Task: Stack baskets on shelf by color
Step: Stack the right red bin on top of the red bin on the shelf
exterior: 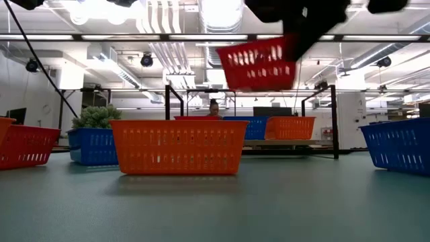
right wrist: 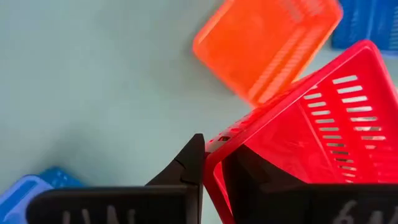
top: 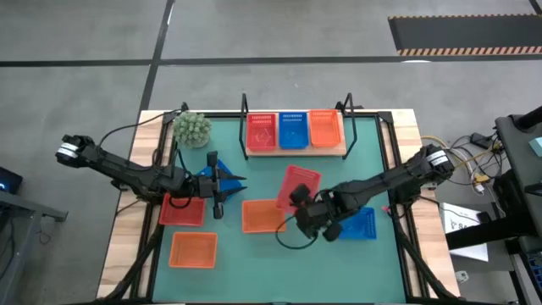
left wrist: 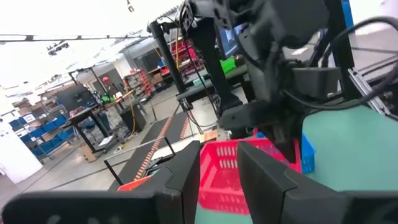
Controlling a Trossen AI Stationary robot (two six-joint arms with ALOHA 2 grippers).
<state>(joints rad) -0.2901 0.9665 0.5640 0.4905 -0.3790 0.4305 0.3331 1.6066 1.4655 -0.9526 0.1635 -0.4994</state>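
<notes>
Red basket (top: pixel 300 184) lifted, shelf (top: pixel 295 149) one layer deep.
Right gripper (top: pixel 298 198) clamped on its rim; left gripper (top: pixel 218 203) apart, empty; five baskets remain on the tabletop (top: pixel 254 263).

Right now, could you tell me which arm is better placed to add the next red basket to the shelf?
The right: its hand already holds a red basket aloft near the shelf, while the left hand hovers empty near the blue basket.
</notes>
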